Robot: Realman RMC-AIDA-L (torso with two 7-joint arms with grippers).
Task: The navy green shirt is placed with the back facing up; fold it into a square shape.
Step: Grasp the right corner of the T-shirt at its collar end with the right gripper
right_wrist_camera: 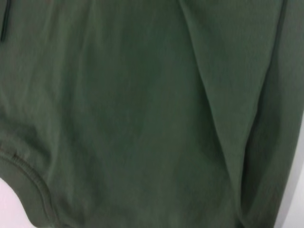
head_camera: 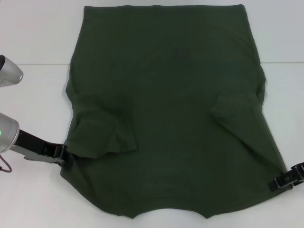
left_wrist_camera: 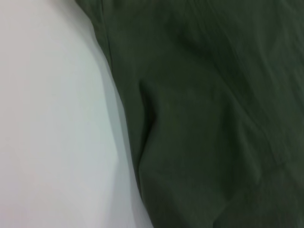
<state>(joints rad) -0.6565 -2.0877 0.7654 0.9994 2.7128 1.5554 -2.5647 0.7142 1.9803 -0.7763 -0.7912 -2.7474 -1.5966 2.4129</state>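
Both sleeves lie folded in on the shirt (head_camera: 166,109). Left gripper (head_camera: 61,154) and right gripper (head_camera: 285,180) touch its near corners; their grip can't be judged, so an uneven lift could skew the fold.

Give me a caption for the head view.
Both tools, left and right, at the navy green shirt's near corners.

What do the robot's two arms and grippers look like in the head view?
The left arm has rounded silver-grey shells with a small green light and a thin dark red cable beneath. Its left gripper is black, with a metal bracket behind it. The right gripper is black and blocky; its arm is out of view.
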